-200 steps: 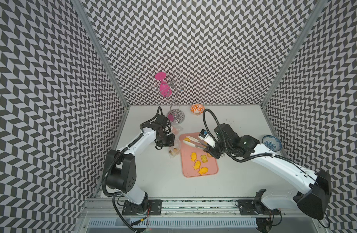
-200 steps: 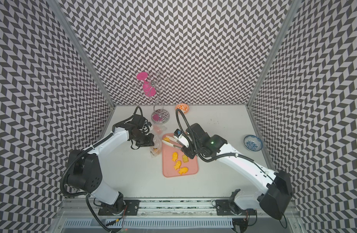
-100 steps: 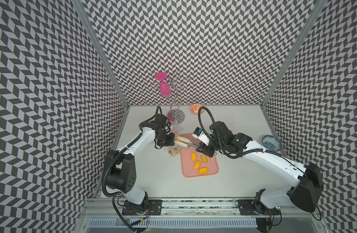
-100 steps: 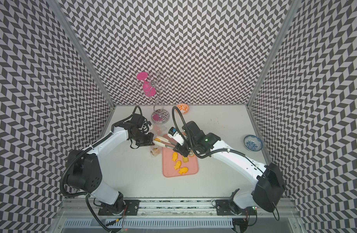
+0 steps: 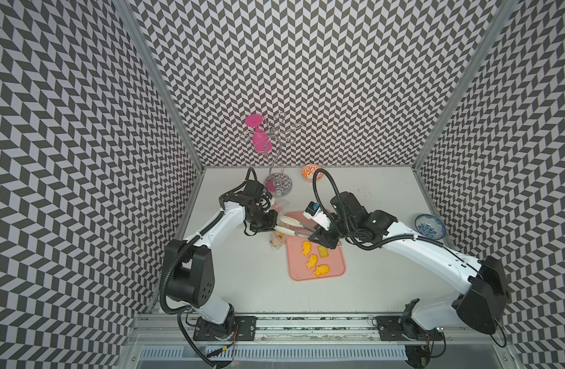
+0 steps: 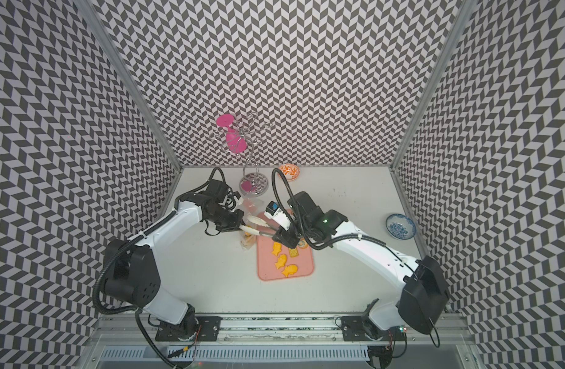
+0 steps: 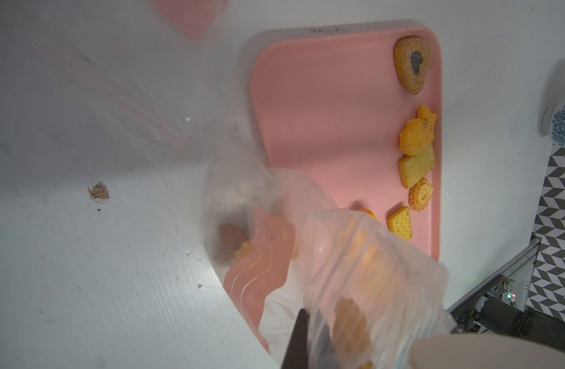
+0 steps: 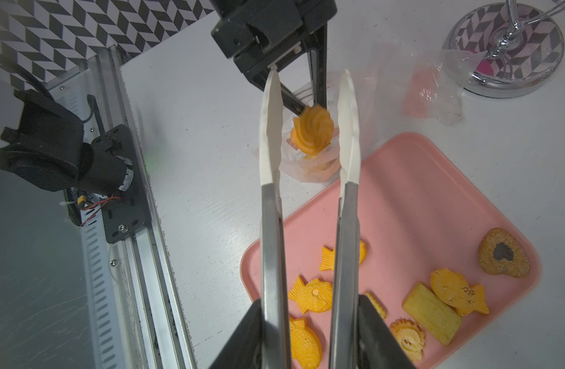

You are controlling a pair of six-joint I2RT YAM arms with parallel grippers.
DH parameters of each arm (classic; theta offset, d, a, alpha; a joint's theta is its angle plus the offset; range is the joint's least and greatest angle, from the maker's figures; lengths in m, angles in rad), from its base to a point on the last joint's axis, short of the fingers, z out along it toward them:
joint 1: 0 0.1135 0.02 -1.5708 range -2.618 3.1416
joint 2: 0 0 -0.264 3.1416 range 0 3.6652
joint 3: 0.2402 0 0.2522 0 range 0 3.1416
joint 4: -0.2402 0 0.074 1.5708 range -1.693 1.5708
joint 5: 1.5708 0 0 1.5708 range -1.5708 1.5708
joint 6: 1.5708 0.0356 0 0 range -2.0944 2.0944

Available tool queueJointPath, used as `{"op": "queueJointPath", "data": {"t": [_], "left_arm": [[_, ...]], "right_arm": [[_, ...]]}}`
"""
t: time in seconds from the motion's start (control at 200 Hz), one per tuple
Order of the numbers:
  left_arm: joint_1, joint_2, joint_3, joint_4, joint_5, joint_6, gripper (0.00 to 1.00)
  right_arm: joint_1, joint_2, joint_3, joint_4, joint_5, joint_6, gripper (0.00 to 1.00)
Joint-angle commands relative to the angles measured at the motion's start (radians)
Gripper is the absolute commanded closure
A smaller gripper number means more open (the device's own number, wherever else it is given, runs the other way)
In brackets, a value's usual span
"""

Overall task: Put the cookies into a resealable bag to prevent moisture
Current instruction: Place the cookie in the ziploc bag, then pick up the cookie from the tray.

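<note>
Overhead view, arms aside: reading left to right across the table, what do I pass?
Clear bag → pink tray → blue-patterned bowl. The wire rack and orange bowl stand further back, in line with the bag and tray, so their place in the order is unclear.

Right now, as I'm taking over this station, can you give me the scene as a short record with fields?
left tool: shut on the resealable bag, holding its mouth open
right tool: shut on the tongs, whose tips stand apart
swirl cookie: loose between the tong tips, above the bag mouth
bagged cookies: a few lie inside
pink tray: fish cookies, a heart cookie and others lie on it
</note>
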Motion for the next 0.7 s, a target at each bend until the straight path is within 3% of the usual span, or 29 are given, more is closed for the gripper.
{"op": "queueJointPath", "data": {"t": [0.0, 0.17, 0.431, 0.691], "left_arm": [[0.001, -0.029, 0.028, -0.013, 0.006, 0.004, 1.00], [0.002, -0.022, 0.037, -0.021, -0.016, 0.008, 1.00], [0.004, -0.010, 0.037, -0.022, -0.035, 0.015, 1.00], [0.004, -0.001, 0.037, -0.025, -0.035, 0.022, 1.00]], "right_arm": [[-0.014, -0.046, 0.010, 0.070, -0.021, 0.002, 0.56], [-0.049, -0.084, 0.010, 0.017, 0.001, -0.001, 0.56], [-0.074, -0.215, -0.109, -0.176, 0.192, -0.083, 0.56], [-0.073, -0.180, -0.190, -0.174, 0.132, -0.053, 0.55]]}}
